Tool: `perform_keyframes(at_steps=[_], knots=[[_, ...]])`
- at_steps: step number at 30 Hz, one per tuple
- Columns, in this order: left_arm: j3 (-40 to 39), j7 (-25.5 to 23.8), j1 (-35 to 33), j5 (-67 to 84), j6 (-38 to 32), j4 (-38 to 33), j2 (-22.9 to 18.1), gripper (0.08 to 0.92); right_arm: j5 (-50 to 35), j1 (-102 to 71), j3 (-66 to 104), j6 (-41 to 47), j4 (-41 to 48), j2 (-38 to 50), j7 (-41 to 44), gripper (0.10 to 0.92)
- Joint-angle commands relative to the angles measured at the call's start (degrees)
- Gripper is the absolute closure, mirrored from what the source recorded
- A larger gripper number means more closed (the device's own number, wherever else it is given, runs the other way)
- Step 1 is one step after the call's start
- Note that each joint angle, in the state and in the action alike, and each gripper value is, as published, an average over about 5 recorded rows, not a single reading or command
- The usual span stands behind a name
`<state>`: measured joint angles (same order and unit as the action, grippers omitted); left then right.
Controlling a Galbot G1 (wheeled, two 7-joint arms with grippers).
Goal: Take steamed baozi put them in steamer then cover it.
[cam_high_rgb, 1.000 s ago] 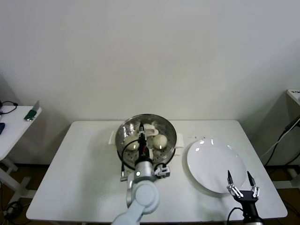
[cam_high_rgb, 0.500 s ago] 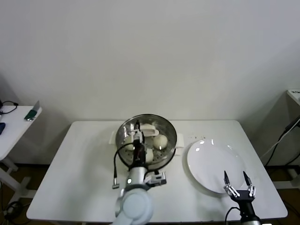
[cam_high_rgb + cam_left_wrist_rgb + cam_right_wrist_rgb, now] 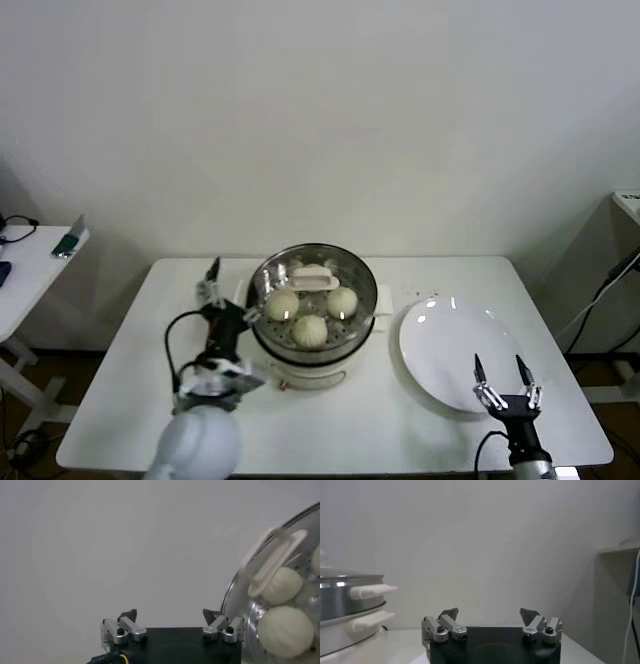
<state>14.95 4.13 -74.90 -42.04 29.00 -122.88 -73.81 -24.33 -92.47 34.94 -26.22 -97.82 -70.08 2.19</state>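
Left gripper (image 3: pixel 214 288) has let go and pulled back left of the round shiny stainless-steel steamer (image 3: pixel 312 300), jaws wide. Clear glass cover (image 3: pixel 312 281) now sits on it, cream-white baozi (image 3: pixel 310 329) inside. Right gripper (image 3: pixel 500 383) idles, spread, empty, by the white plate (image 3: pixel 450 350). You're looking done.

Soft, even overhead light is filling the room and leaving the wall dim toward the upper corners. Small bright highlights are glinting on the white plate (image 3: pixel 460 350) and along the steamer (image 3: pixel 312 300) rim. The cover (image 3: pixel 272 580) is smearing with motion blur in the left wrist view, while the tabletop (image 3: pixel 130 380) is showing only faint shadows
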Motion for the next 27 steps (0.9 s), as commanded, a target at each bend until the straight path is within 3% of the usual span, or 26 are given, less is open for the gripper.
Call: perform_keyframes(at_steps=[1,9,27], knots=[[29.86,0.64,-16.55,55.87,-34.83,7.41,7.07,0.177,2.23,0.77,-0.28,0.93,-1.54,-0.86,-1.37,0.203],[27.47,-2.11,-19.29,61.47,-43.29,14.93,5.47,0.177,2.37,1.57,-1.25,0.99,1.07,-1.05,-1.81,0.203],[23.66,-5.59,-20.08,61.25,-46.71,18.45,2.86,0.177,2.26,1.6,-2.92,0.93,3.52,-1.24,-1.88,0.203]])
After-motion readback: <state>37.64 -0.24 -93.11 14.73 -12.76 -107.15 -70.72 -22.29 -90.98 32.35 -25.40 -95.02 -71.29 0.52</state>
